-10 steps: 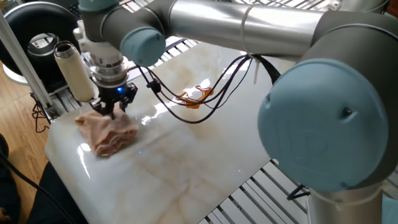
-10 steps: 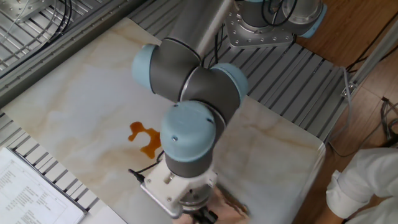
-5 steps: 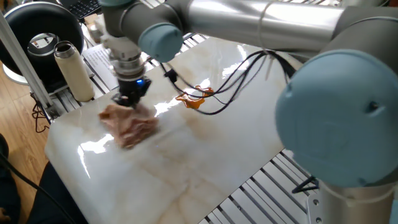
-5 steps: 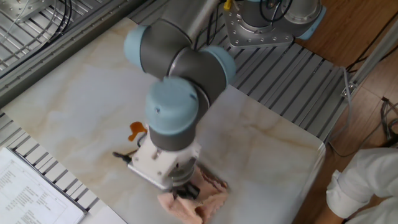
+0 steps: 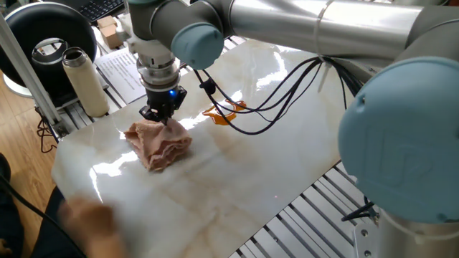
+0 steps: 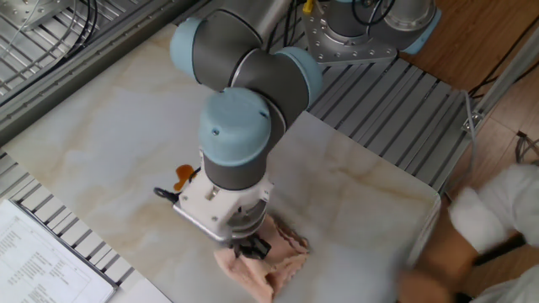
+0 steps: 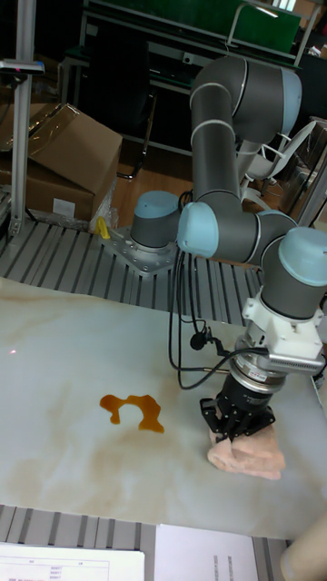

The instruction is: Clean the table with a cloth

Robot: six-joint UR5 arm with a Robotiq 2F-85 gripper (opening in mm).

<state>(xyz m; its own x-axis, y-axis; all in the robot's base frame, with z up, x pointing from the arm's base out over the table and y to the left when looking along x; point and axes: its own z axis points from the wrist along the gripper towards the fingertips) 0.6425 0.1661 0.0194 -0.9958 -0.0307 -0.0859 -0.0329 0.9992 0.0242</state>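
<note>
The claw (image 5: pixel 161 117) pinched the crumpled pink cloth (image 5: pixel 159 143) from above, pressing it onto the marble surface (image 5: pixel 237 172), just short of the orange spill (image 7: pixel 133 410) beside it.

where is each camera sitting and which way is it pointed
One fixed view: high above a table corner beside the robot's base, looking along the slab; big arm joints fill the right, gripper on the cloth.
The other fixed view: high up, looking steeply down; the wrist hides most of the gripper; paper sheets lower left.
Tall fixed view: across the table from the base, facing it; the whole arm shows.
Shared: all show the cloth and the orange spill.
</note>
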